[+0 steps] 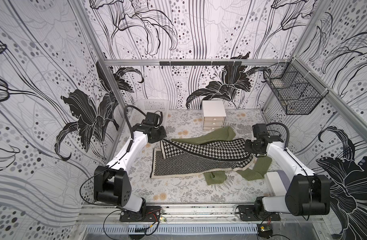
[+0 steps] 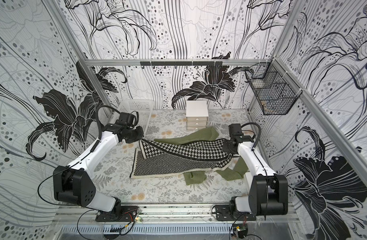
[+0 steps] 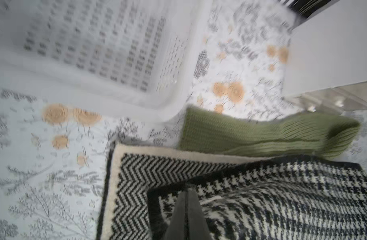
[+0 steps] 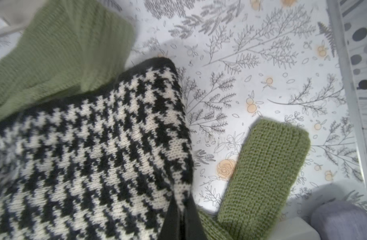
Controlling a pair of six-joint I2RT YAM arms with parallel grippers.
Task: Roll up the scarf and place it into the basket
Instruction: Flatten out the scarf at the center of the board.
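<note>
Now L hand (image 3: 186, 194), R hand (image 4: 181, 207) pinching scarf (image 1: 199, 150) ends, arms low

White arms (image 1: 136, 143), black joints (image 1: 116, 182)

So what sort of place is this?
Likely a lab test cell, not a real room: an aluminium frame holds lily-print wall panels, the left arm and right arm are bolted to a front rail, and a drawer unit and white basket stand as props.

Basket (image 3: 116, 97): blurred, cut by the edge.
Drawer unit (image 3: 334, 52): cut off.
Green scarf (image 1: 215, 136): middle hidden under patterned scarf (image 1: 199, 151).
Wire basket (image 1: 299, 108): contents indiscernible.
</note>
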